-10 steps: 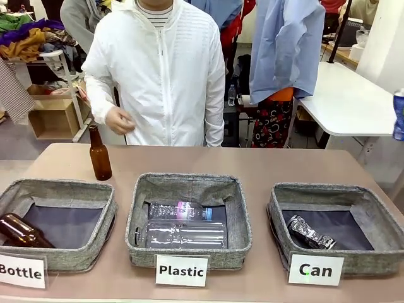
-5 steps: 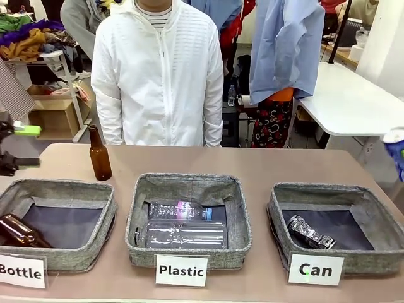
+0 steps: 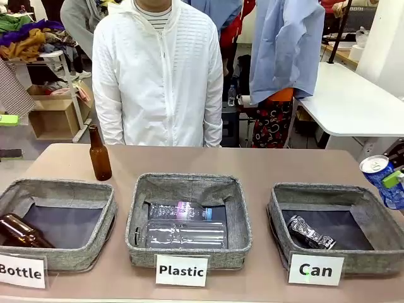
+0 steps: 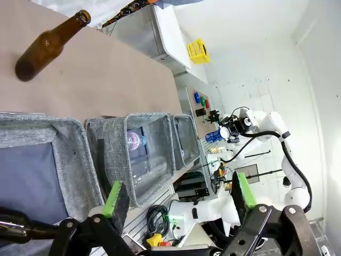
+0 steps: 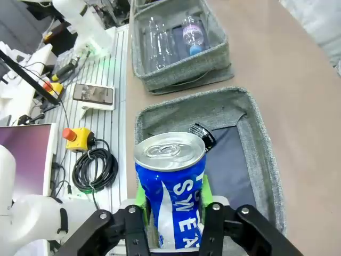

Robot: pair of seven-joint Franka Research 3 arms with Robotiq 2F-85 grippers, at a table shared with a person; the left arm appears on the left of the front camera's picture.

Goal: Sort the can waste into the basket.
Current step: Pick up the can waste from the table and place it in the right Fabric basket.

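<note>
My right gripper (image 5: 173, 209) is shut on the blue can (image 5: 171, 184) with white lettering and holds it upright. In the front view that can (image 3: 377, 172) hangs at the right edge, just above the far right corner of the grey "Can" basket (image 3: 315, 190). The crushed silver-and-black can (image 3: 310, 233) lies inside, on the dark liner. Below the held can, the right wrist view looks down on the basket (image 5: 254, 140) and the crushed can (image 5: 202, 135). My left gripper (image 4: 178, 193) stands open over the "Bottle" bin, and its green pad (image 3: 7, 118) shows at the left edge.
A brown glass bottle (image 3: 99, 153) stands upright on the table behind the "Bottle" bin (image 3: 60, 189), which holds another brown bottle (image 3: 19, 231). The middle "Plastic" bin (image 3: 189, 184) holds clear plastic bottles. A person in a white jacket (image 3: 161, 69) stands at the far side.
My right gripper has brought the blue can down and inward from the right edge towards the "Can" basket. The left gripper has drawn back to the left edge. The person's hand dropped.
</note>
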